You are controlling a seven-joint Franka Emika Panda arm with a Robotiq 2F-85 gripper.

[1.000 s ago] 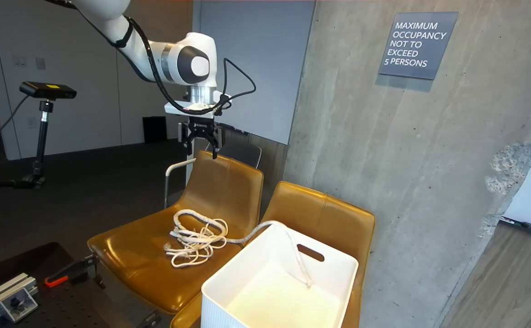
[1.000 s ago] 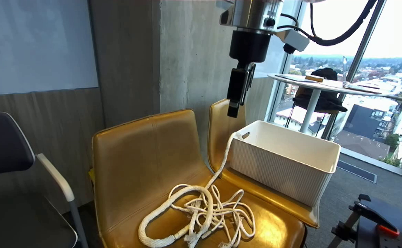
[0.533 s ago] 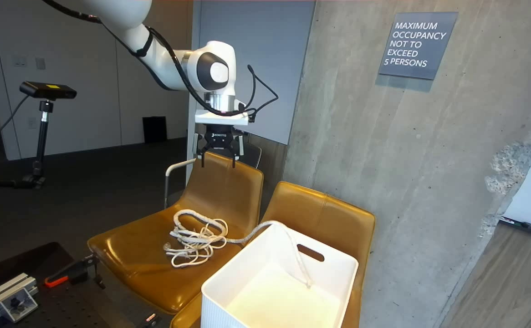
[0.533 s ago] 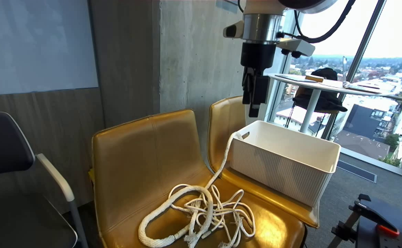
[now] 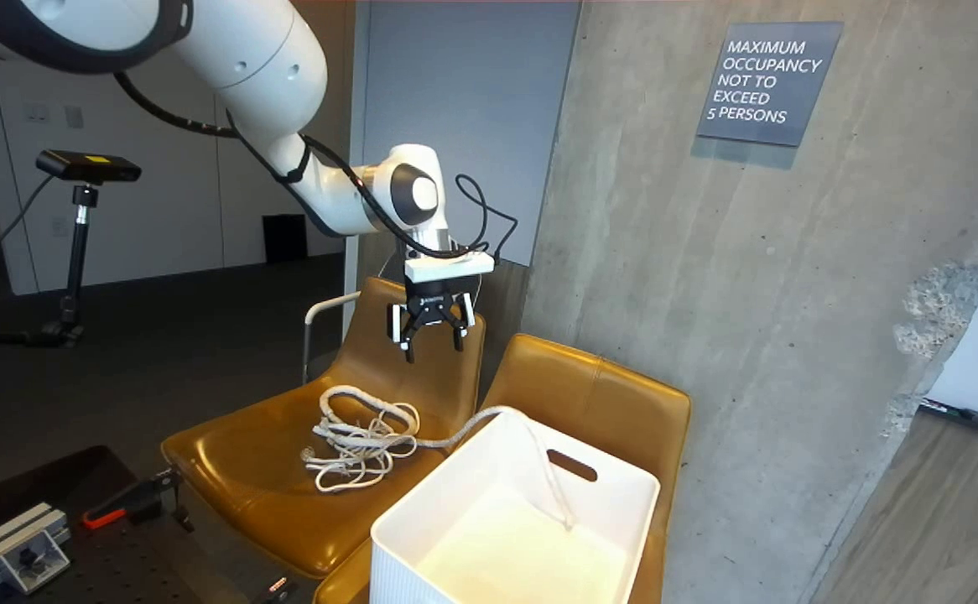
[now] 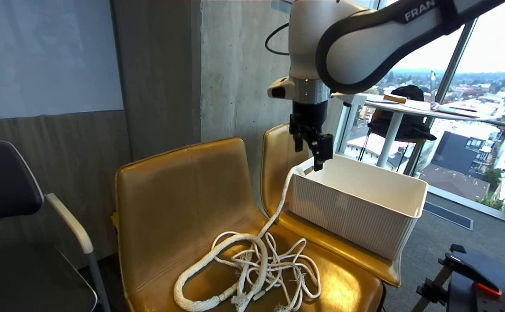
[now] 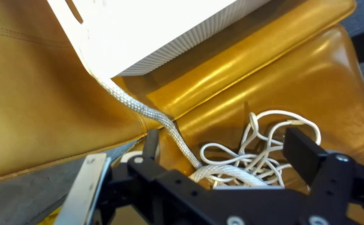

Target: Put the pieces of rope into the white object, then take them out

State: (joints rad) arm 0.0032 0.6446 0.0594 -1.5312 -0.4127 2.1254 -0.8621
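Two tan chairs (image 6: 161, 199), white bin (image 6: 352, 216), rope heap (image 5: 367, 440), draped strand (image 7: 154, 114), gripper (image 5: 434, 350)

Tan chairs: side by side, one under the heap, one under the bin. White bin: upright; probably light, so a tug on the strand might shift or tip it. Rope heap: thick coil (image 6: 207, 259) tangled with thin cord (image 7: 263, 156) on its chair; a pinch here could snag several loops and lift them together. Draped strand: over the bin's corner, tip inside, lower run passing into the heap, any join hidden; hauling on the heap could drag it out of the bin. Gripper: jaws spread, nothing between, in the air apart from the rope; descending off-line, it might miss or press the chair.
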